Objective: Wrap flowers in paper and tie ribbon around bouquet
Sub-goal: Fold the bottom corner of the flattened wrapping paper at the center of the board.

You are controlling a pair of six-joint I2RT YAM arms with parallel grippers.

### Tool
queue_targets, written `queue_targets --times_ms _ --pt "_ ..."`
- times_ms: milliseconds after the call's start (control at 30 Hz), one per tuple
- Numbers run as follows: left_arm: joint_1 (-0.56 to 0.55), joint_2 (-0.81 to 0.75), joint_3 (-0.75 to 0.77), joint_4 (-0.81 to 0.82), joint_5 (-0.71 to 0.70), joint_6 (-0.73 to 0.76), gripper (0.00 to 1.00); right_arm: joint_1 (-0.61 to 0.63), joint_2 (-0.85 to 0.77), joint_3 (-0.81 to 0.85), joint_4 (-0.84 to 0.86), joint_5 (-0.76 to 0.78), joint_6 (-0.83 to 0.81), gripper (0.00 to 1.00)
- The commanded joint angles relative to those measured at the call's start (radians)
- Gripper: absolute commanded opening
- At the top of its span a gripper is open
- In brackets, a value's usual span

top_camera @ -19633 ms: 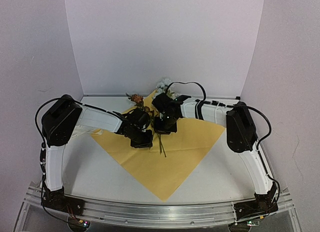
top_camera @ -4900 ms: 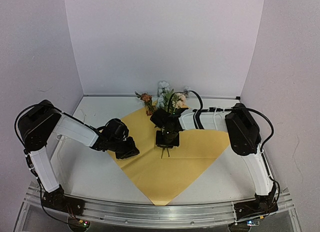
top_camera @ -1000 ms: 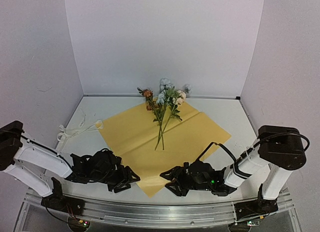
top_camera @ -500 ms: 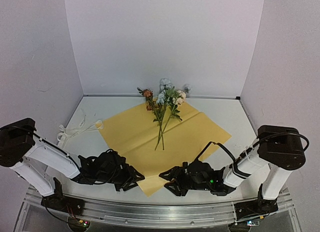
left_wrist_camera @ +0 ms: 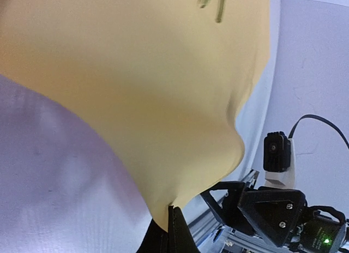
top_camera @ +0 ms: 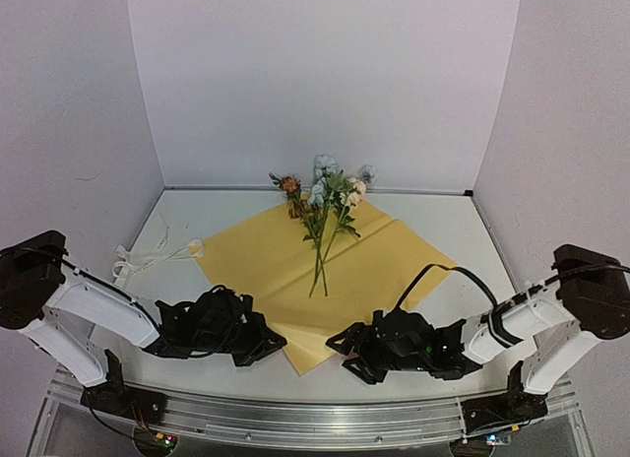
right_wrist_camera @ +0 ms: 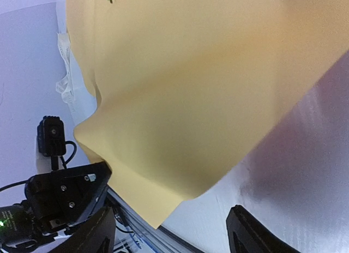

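Lower centre: the left gripper, having just closed, is pinching the near corner of the paper; the right gripper is waiting open alongside. Folding should now be possible.

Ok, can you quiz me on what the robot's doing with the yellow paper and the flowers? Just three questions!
1. True or false: the flowers lie on top of the paper.
2. Pick one. The right gripper is: A) open, B) shut on the flowers, C) shut on the paper.
3. Fill in the blank: the left gripper pinches the paper's near ____.
Key: 1 true; 2 A; 3 corner.
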State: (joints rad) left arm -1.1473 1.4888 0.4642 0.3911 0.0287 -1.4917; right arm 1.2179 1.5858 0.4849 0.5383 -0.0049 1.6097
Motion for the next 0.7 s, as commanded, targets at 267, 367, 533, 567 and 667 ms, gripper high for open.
queue_targets --times_ms 267,367,533,567,667 --pt "0.208 0.002 0.195 -0.005 0.132 0.114 0.0 -0.018 -0.243 0.249 -0.622 0.27 -0.401 0.78" --pt "0.296 0.088 0.247 0.036 0.211 0.127 0.0 -0.066 -0.233 0.3 -0.654 0.264 -0.479 0.78" --pt "0.412 0.257 0.402 0.038 0.341 0.175 0.0 -0.165 -0.178 0.394 -0.705 0.222 -0.605 0.79" --pt "0.431 0.293 0.436 0.035 0.364 0.177 0.0 -0.186 -0.161 0.414 -0.715 0.213 -0.627 0.79" --pt "0.472 0.389 0.496 0.051 0.415 0.163 0.0 -0.244 -0.111 0.471 -0.729 0.18 -0.683 0.8"
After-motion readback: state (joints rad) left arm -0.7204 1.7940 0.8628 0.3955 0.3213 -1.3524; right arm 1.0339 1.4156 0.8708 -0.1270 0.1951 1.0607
